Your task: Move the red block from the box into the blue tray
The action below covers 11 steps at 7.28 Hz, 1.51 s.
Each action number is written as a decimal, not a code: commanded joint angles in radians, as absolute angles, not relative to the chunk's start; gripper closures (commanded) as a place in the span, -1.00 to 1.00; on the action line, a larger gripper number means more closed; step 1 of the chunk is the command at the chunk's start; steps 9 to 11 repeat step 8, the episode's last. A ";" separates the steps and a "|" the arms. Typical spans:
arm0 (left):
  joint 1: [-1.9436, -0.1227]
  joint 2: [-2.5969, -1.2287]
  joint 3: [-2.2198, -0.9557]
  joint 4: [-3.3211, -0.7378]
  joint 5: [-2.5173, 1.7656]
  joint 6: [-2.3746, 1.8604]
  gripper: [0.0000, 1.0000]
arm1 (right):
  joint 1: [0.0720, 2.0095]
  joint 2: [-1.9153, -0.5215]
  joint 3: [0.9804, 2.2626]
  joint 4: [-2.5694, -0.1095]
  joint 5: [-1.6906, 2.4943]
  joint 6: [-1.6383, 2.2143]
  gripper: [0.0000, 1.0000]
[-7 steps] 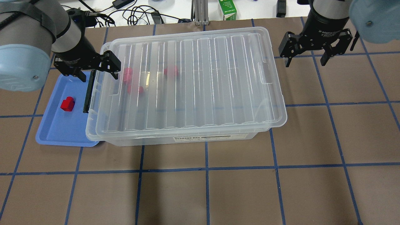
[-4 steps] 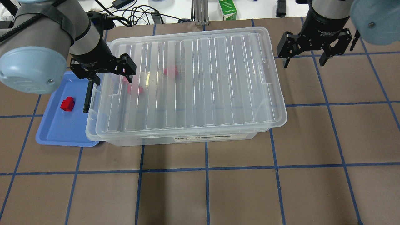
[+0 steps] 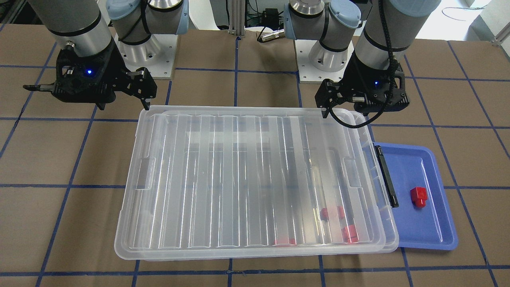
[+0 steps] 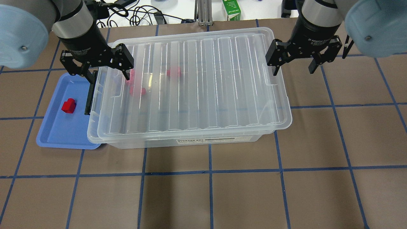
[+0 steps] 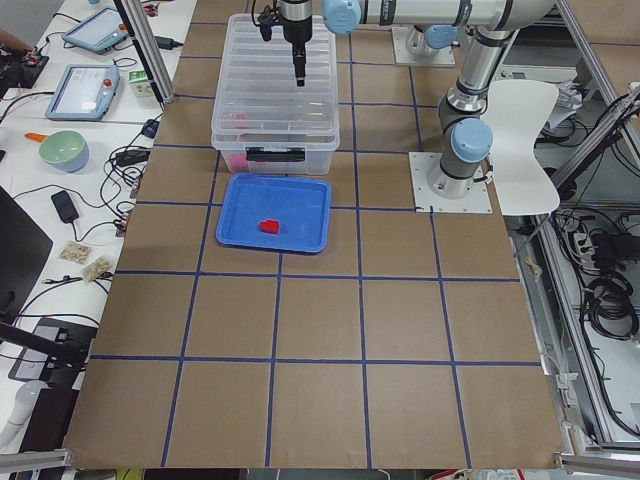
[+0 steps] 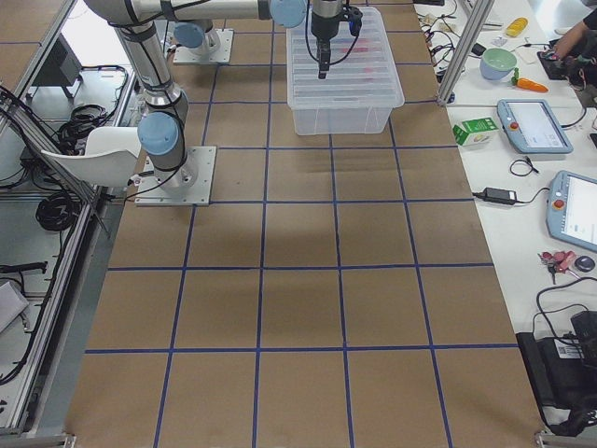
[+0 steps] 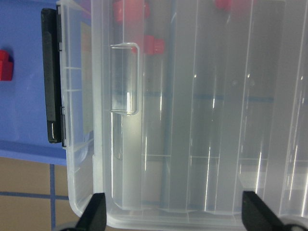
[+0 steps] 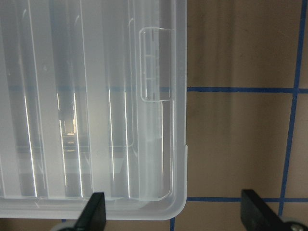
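The box (image 4: 206, 79) is a clear bin with its ribbed lid on, in the middle of the table. Three red blocks show blurred under the lid near its left end, one of them near the middle (image 4: 174, 72). Another red block (image 4: 68, 106) lies in the blue tray (image 4: 60, 130), which touches the box's left end. My left gripper (image 4: 110, 74) is open and straddles the box's left rim near the far corner; the left wrist view shows the lid (image 7: 202, 120) between its fingers. My right gripper (image 4: 293, 68) is open and empty, straddling the box's right edge (image 8: 178, 144).
A black latch bar (image 4: 90, 95) runs along the box's left end, over the tray's edge. A green carton (image 4: 231, 9) and loose cables (image 4: 140, 14) lie beyond the table's far edge. Brown table surface with blue tape lines spreads in front of the box.
My left gripper moved up and slightly right, still over the box's left rim. My right gripper moved left until it straddles the box's right edge. Both stayed open.
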<state>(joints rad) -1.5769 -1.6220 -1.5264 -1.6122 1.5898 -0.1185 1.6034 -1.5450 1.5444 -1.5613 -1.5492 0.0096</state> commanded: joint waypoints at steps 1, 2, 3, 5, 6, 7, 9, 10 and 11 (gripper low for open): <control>-1.577 -1.620 -1.522 -1.627 1.589 -0.135 -1.00 | 1.574 -1.555 1.546 -1.545 -1.543 -0.024 -1.00; -1.577 -1.612 -1.523 -1.631 1.592 -0.132 -1.00 | 1.550 -1.555 1.546 -1.528 -1.545 -0.043 -1.00; -1.572 -1.606 -1.528 -1.622 1.595 -0.067 -1.00 | 1.540 -1.558 1.546 -1.525 -1.549 -0.041 -1.00; -1.549 -1.608 -1.537 -1.609 1.585 0.051 -1.00 | 1.545 -1.565 1.548 -1.523 -1.548 -0.031 -1.00; -1.549 -1.600 -1.536 -1.612 1.588 0.048 -1.00 | 1.545 -1.566 1.548 -1.525 -1.548 -0.031 -1.00; -1.552 -1.608 -1.531 -1.611 1.579 -0.006 -1.00 | 1.545 -1.568 1.548 -1.525 -1.549 -0.031 -1.00; -1.560 -1.618 -1.529 -1.611 1.578 -0.052 -1.00 | 1.545 -1.568 1.548 -1.525 -1.549 -0.041 -1.00; -1.560 -1.618 -1.529 -1.611 1.578 -0.052 -1.00 | 1.545 -1.568 1.548 -1.525 -1.549 -0.041 -1.00; -1.560 -1.618 -1.529 -1.611 1.578 -0.052 -1.00 | 1.545 -1.568 1.548 -1.525 -1.549 -0.041 -1.00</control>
